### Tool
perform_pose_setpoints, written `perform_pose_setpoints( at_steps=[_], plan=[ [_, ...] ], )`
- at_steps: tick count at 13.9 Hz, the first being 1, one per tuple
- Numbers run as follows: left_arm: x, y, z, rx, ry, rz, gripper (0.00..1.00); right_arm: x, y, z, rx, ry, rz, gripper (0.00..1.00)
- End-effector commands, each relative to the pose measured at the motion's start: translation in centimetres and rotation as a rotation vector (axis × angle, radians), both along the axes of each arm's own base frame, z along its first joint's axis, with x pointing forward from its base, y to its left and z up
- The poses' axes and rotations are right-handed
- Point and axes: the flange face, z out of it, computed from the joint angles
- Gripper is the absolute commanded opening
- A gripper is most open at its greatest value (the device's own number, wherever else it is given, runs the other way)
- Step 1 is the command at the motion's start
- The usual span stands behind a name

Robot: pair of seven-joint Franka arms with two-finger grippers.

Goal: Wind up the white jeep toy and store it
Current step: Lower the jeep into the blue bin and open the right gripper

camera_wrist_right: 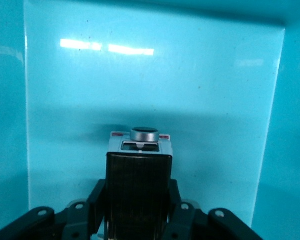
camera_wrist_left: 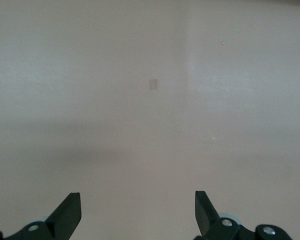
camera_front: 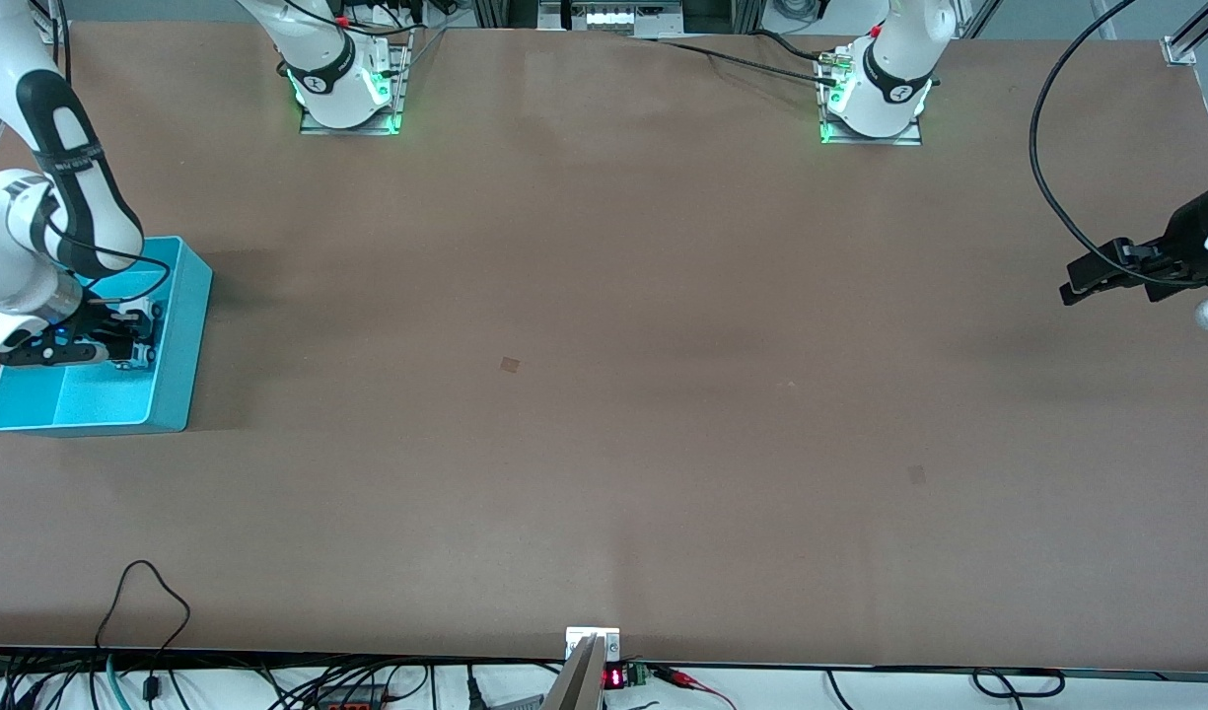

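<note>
Holding the white jeep toy [camera_wrist_right: 140,155] in my right pincer [camera_wrist_right: 139,210], I am down inside the blue bin [camera_front: 175,335]. My fingers [camera_wrist_right: 187,212] are squeezed on its two sides, and its black roof [camera_wrist_right: 138,192] faces my wrist camera. A round grey wheel-like part [camera_wrist_right: 144,133] sits on the end that points away from me. The jeep hangs just above the bin's floor, and I cannot tell if it touches yet.

I think this toy is light and hard, made of smooth plastic. It could slip if I pinch too softly. It will not squash, but little parts like the wheels could snap. The flat sides are the best place to hold it, and that is where I have it now. I should let it go low, so it does not drop and bounce.

The bin stands at the right arm's end of the table [camera_front: 604,394]. From the front I can see my right pincer [camera_front: 120,340] over the bin.

My left pincer [camera_front: 1097,276] waits over the table's edge at the left arm's end. Its fingers [camera_wrist_left: 67,212] are spread wide with nothing between them.
</note>
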Motion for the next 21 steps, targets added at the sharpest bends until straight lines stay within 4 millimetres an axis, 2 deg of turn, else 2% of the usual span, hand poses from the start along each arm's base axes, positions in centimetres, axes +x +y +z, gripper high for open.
perform_pose_setpoints(
  at_steps=[1, 2, 3, 6, 9, 11, 13, 16, 21],
  plan=[
    [-0.3, -0.5, 0.5, -0.009, -0.003, -0.014, 1.0, 0.0, -0.8, -1.0, 0.001, 0.001, -0.02, 0.01],
    [-0.3, -0.2, 0.5, -0.009, -0.002, -0.009, 1.0, -0.1, -0.8, -1.0, 0.002, 0.001, -0.022, 0.08],
    [-0.3, -0.2, 0.4, -0.01, 0.0, -0.009, 1.0, -0.1, -0.7, -1.3, 0.004, 0.005, -0.021, 0.22],
    [-0.3, -0.1, 0.5, -0.009, -0.003, -0.007, 1.0, -0.1, -0.7, -1.3, 0.007, 0.003, -0.027, 1.0],
    [-0.3, -0.1, 0.5, -0.009, -0.002, -0.008, 1.0, 0.2, -0.5, -0.5, 0.008, -0.007, -0.025, 1.0],
    [-0.3, -0.1, 0.5, -0.009, -0.003, -0.007, 1.0, 0.7, -0.5, 1.8, 0.001, -0.035, -0.019, 1.0],
    [-0.3, -0.1, 0.4, -0.009, -0.002, -0.007, 1.0, 1.1, 0.5, 4.8, 0.019, -0.026, -0.011, 1.0],
    [-0.3, -0.1, 0.4, -0.009, -0.002, -0.007, 1.0, 1.9, 2.2, 11.2, 0.073, 0.002, -0.021, 1.0],
    [-0.3, -0.1, 0.4, -0.01, 0.0, -0.008, 1.0, 2.5, 7.3, 23.7, 0.134, 0.006, 0.016, 1.0]
  ],
)
